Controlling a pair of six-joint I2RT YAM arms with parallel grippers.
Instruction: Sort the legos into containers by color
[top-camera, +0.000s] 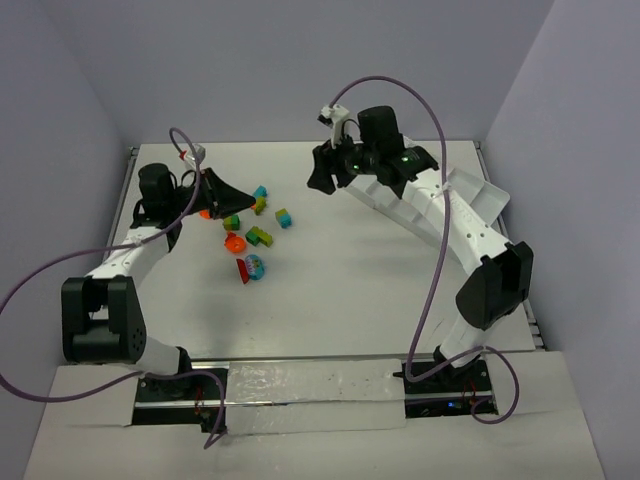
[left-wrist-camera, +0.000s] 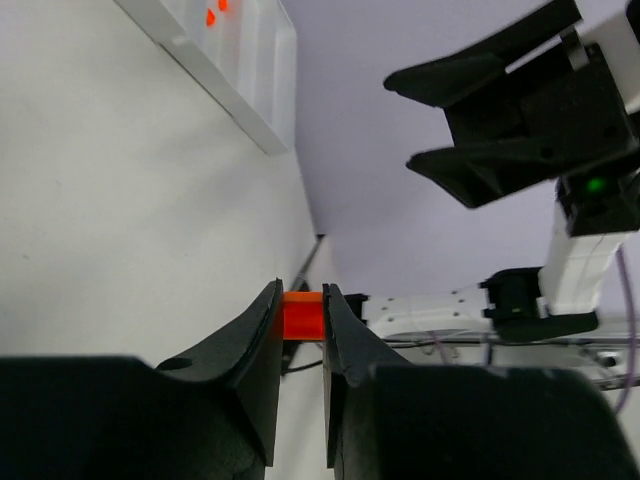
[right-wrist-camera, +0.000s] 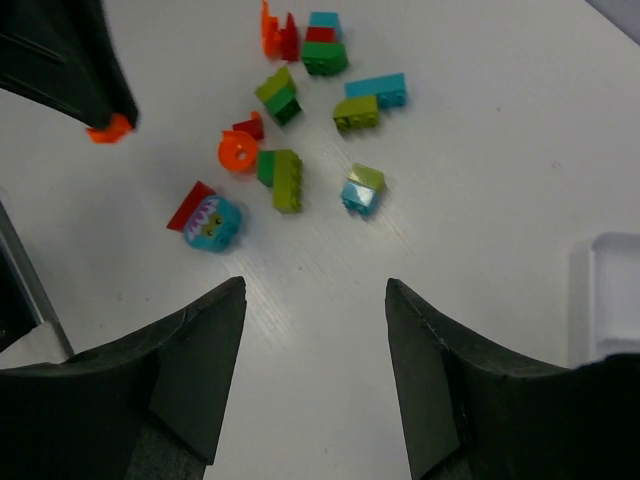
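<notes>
My left gripper (left-wrist-camera: 302, 300) (top-camera: 244, 199) is shut on a small orange lego (left-wrist-camera: 302, 315) (right-wrist-camera: 108, 128), lifted off the table and turned on its side. Loose legos (top-camera: 250, 235) lie left of centre: an orange ring (right-wrist-camera: 238, 152), a cyan face brick (right-wrist-camera: 213, 222), green bricks (right-wrist-camera: 285, 178), and an orange-red-cyan cluster (right-wrist-camera: 300, 38). My right gripper (right-wrist-camera: 313, 290) (top-camera: 322, 178) (left-wrist-camera: 405, 120) hovers open over bare table right of the pile, holding nothing. The white containers tray (top-camera: 485, 200) (left-wrist-camera: 250, 80) (right-wrist-camera: 612, 290) lies under the right arm, with two orange-red legos (left-wrist-camera: 212, 14) in one compartment.
Walls close the table on the left, back and right. Purple cables (top-camera: 430, 290) loop over both arms. The left arm's links (top-camera: 130, 250) run along the table's left side, and the right arm (top-camera: 450, 220) stretches across the tray.
</notes>
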